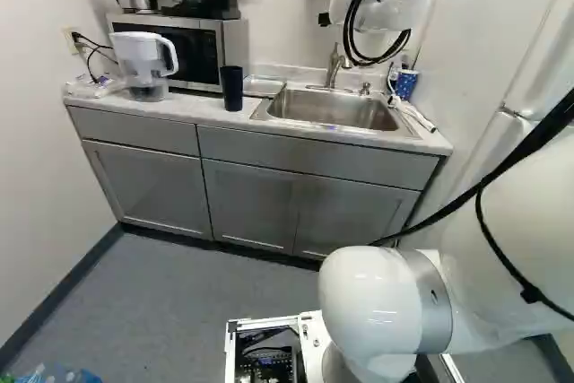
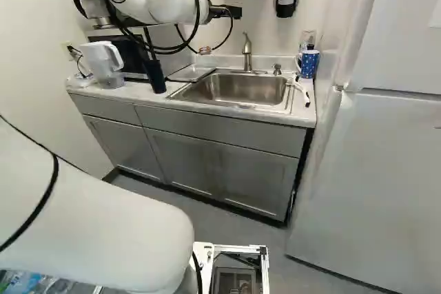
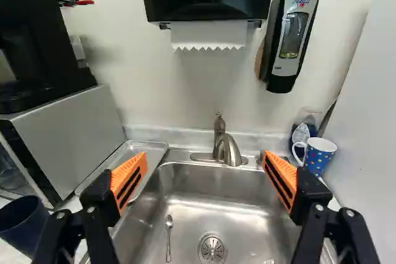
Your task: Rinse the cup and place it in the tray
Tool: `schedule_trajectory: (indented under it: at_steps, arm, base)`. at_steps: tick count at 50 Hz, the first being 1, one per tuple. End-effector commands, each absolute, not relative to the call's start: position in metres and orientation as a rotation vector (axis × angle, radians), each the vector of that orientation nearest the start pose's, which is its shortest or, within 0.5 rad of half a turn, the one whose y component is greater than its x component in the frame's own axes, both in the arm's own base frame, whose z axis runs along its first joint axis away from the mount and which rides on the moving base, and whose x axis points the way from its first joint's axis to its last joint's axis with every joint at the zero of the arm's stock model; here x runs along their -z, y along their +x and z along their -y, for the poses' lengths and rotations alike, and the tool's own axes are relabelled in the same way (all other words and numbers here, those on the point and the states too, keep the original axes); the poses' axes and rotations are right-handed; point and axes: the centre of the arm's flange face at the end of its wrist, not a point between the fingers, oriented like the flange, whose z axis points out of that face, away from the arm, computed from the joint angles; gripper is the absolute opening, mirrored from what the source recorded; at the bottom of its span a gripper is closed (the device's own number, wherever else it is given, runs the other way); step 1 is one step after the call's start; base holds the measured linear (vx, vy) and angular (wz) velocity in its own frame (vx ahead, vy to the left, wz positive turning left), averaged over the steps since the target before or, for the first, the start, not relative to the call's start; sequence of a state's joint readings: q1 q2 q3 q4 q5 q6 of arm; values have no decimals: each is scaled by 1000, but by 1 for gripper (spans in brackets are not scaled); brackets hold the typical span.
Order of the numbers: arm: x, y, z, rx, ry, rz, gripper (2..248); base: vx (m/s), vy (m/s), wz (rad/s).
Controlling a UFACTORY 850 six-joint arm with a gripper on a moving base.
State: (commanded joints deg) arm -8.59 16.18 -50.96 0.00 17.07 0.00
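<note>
Wrist view: black, orange-padded end effector (image 3: 205,156) is hanging released; off-centre reaching could be toppling the dotted blue mug (image 3: 318,157).

Two base views from behind, sink (image 2: 238,89) in both, wrist view nearer, toward the faucet (image 3: 229,150)

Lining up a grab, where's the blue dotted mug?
In the right base view, the mug stands right of the sink, at the back corner of the counter.
</note>
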Motion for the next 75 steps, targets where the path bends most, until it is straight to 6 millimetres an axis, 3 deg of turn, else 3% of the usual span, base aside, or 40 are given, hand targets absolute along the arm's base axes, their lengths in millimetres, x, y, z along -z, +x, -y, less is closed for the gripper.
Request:
schedule_trajectory:
  at_steps: [75]
  arm:
    - [-702,428,65,2170,-2402,-180,247]
  base:
    - [66,0,-1]
